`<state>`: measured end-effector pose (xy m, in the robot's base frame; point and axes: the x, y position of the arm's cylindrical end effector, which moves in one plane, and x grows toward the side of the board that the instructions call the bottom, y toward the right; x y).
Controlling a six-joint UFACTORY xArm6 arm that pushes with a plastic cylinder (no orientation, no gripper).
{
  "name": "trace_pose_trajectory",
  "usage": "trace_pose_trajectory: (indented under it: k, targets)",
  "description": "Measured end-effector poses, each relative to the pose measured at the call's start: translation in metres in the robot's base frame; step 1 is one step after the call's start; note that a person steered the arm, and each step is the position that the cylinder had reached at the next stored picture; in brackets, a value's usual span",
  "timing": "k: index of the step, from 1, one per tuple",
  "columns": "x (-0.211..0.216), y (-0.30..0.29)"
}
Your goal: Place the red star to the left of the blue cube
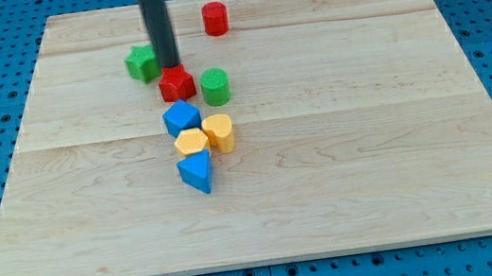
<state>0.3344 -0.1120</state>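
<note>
The red star (177,83) is seen just above the blue cube (182,119), with a green cylinder (215,86) at its right. My tip (167,66) is set against the star's upper left edge, beside a green block (142,63). No claw is fitted, so no grip is shown.
</note>
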Motion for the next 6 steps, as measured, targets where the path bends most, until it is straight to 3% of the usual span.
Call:
trace_pose_trajectory:
  k: [1, 2, 3, 5, 6]
  targets:
    - [0.011, -0.019]
    - [-0.011, 0.013]
    - [-0.004, 0.068]
    - [0.026, -0.008]
    - [0.041, -0.016]
